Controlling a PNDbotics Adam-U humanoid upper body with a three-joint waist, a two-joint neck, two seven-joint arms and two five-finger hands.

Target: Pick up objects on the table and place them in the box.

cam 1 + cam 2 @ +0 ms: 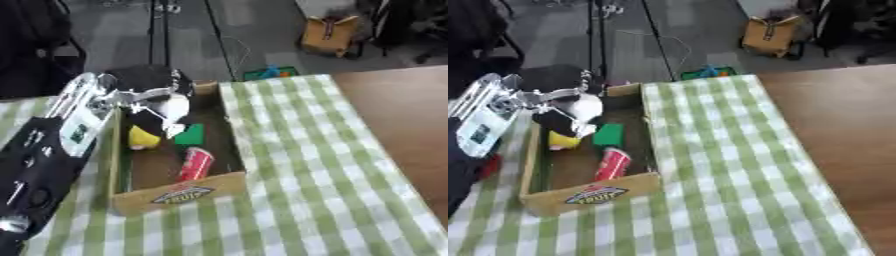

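Here the left hand (pixel 144 95) hangs over the far end of the open cardboard box (pixel 179 194), fingers curled round a white, rounded object (pixel 166 112) directly above the box floor, where a red can (pixel 195 163) lies lengthwise nearer.

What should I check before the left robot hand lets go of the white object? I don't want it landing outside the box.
1. Object held: ok. The left robot hand has fingers curled on the white, rounded object.
2. Object over the box: ok. It hangs inside the walls of the cardboard box.
3. Landing spot: ok. The red can and green block lie beside it, with bare box floor left of the can.
4. Object touching the floor: cannot tell.
5. Right robot hand clear of the box: cannot tell; it shows in neither view.
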